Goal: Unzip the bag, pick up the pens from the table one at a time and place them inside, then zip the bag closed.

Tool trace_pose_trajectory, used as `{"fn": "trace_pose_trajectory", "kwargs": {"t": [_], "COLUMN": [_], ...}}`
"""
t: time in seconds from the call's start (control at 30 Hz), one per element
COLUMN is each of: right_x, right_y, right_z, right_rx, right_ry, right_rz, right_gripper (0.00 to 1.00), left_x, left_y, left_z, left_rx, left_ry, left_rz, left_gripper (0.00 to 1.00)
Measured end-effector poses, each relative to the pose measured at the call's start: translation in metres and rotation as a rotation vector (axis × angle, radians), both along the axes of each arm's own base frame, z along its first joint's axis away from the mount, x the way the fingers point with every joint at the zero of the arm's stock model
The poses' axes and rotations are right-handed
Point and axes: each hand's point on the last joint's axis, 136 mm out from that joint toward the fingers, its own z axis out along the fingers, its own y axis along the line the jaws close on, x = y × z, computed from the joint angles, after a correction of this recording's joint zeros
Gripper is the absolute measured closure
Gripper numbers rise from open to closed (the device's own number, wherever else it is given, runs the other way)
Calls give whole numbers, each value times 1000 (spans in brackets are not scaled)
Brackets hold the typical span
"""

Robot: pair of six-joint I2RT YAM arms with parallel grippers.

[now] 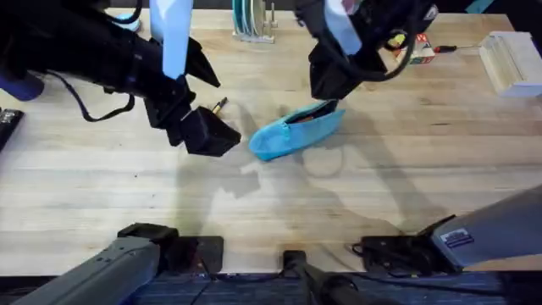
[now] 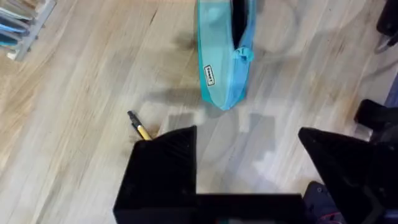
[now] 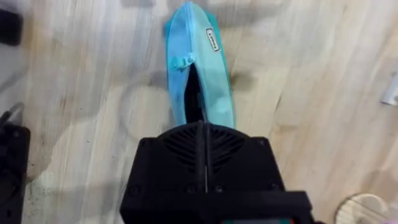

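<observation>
The light blue bag (image 1: pixel 292 134) lies mid-table with its zipper partly open, a dark slit (image 2: pixel 238 18) showing along the top. My right gripper (image 1: pixel 326 85) is over the bag's right end. In the right wrist view its fingers (image 3: pixel 202 163) are pressed together over the end of the bag (image 3: pixel 198 74), hovering above it and holding nothing. One yellow pen (image 1: pixel 218 106) with a dark tip lies left of the bag. My left gripper (image 2: pixel 245 140) hovers open beside it, and one finger (image 2: pixel 165 168) hides the pen's (image 2: pixel 139 127) lower part.
A rack of flat blue and white items (image 1: pixel 251 21) stands at the back centre. A pale wooden block (image 1: pixel 512 59) and a red-handled screwdriver (image 1: pixel 434 49) are at the back right. A dark remote (image 1: pixel 7 123) lies at the left edge.
</observation>
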Motion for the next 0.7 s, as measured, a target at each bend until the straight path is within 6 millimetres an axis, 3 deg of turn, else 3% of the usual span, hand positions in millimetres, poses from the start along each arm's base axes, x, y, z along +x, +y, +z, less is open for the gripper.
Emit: {"fn": "trace_pose_trajectory", "kwargs": {"t": [0.7], "right_x": [4], "right_y": [5], "right_z": [-67], "right_rx": [-97], "right_ry": [202], "right_rz": [8], "right_gripper": [971], "left_x": [-1], "left_y": [0], "left_z": [-1], "left_rx": [2], "left_ry": [6], "left_rz": [0], "left_gripper": [8]}}
